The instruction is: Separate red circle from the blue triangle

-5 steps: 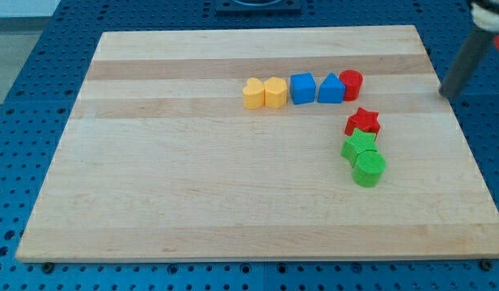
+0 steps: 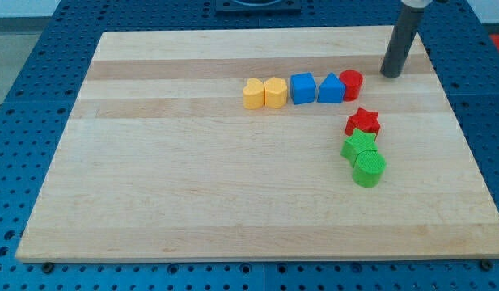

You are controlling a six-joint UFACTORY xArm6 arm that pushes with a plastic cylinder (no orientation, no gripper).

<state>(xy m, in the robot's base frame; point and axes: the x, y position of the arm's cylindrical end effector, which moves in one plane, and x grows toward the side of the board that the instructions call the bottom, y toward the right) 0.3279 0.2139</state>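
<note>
The red circle (image 2: 352, 84) sits on the wooden board, touching the right side of the blue triangle (image 2: 331, 89). Both are at the right end of a row of blocks in the upper middle of the view. My tip (image 2: 390, 75) rests on the board to the right of the red circle and a little above it, a short gap away, touching no block.
A blue cube (image 2: 302, 88), a yellow hexagon (image 2: 275, 93) and a yellow heart (image 2: 252, 94) continue the row leftward. A red star (image 2: 363, 122), a green star (image 2: 360, 145) and a green circle (image 2: 369, 169) run down below. The board's right edge (image 2: 463, 137) is close.
My tip has moved left from beyond the board's right edge to a spot just right of the red circle. No block has moved.
</note>
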